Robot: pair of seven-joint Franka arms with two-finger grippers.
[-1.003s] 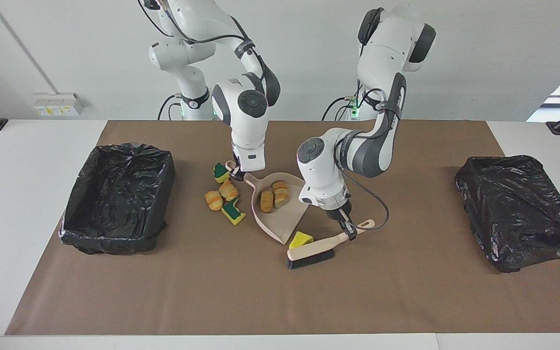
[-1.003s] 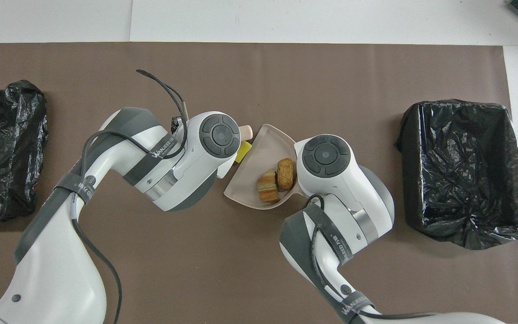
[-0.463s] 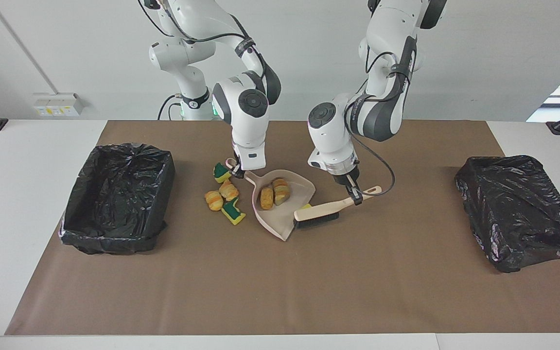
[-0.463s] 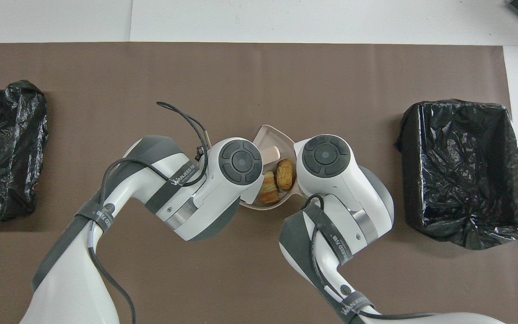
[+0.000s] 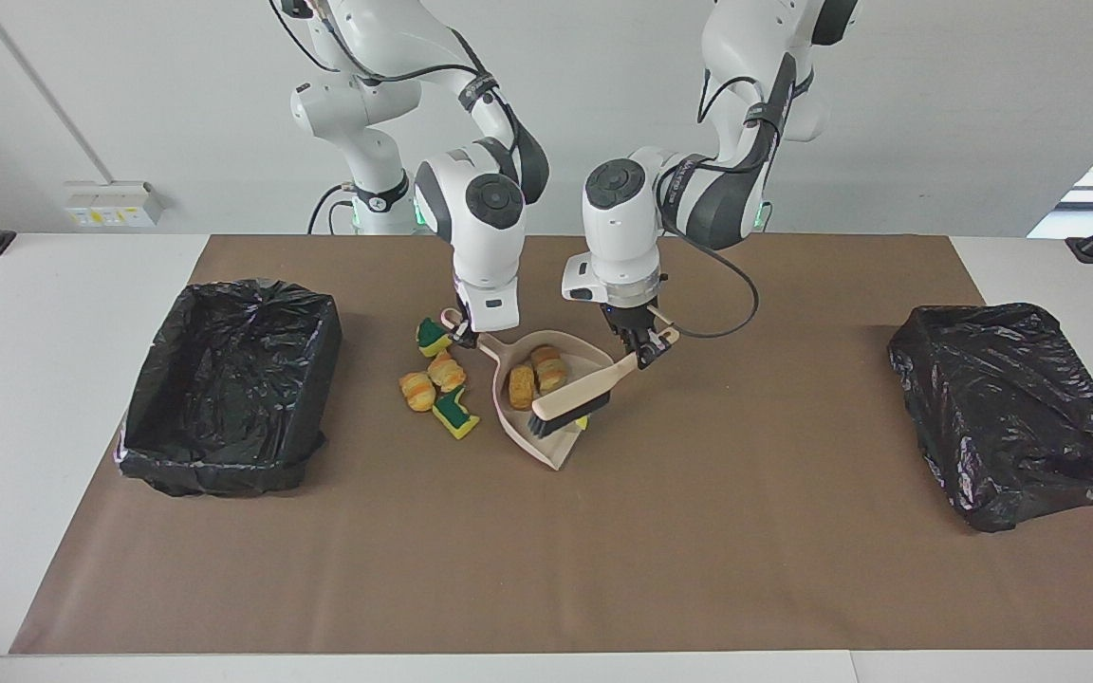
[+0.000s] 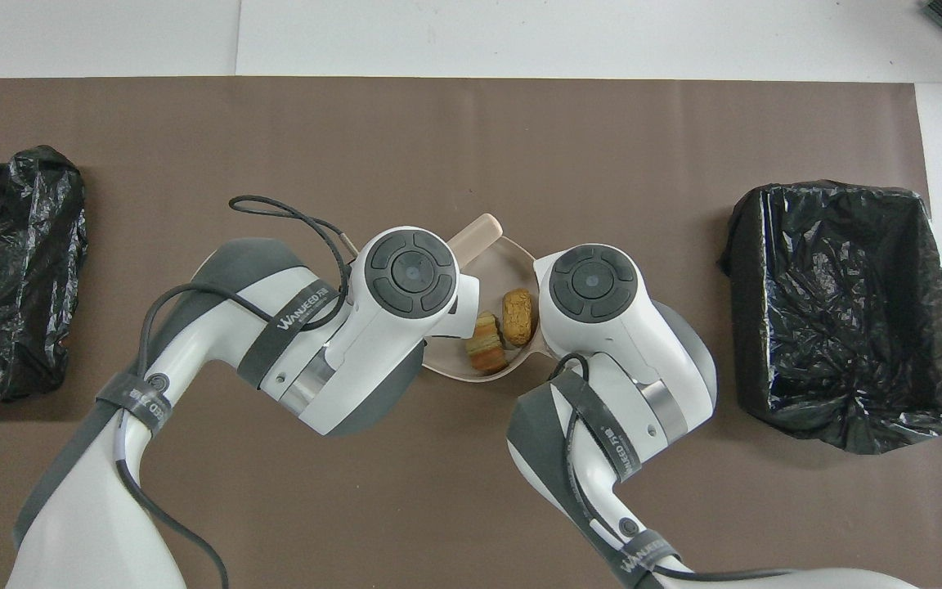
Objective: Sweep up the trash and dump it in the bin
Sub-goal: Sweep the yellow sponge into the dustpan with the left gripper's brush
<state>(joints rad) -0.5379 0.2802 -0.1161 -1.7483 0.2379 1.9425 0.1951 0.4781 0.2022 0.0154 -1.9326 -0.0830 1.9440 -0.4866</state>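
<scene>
Two bread-like lumps (image 5: 534, 377) are seen in the dustpan (image 5: 556, 451) at frame centre, beside the brush (image 5: 570, 400) pinched by the left pincer (image 5: 642, 355). Four scraps (image 5: 437, 384) lie on the worktop (image 5: 546, 569) below the right pincer (image 5: 460, 331), clamped on the dustpan's handle.

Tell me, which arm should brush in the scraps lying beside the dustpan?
Probably the left. Its gripper holds the brush, bristles at the dustpan mouth. The right gripper is holding the dustpan's handle, with four scraps on the mat toward its end.
</scene>
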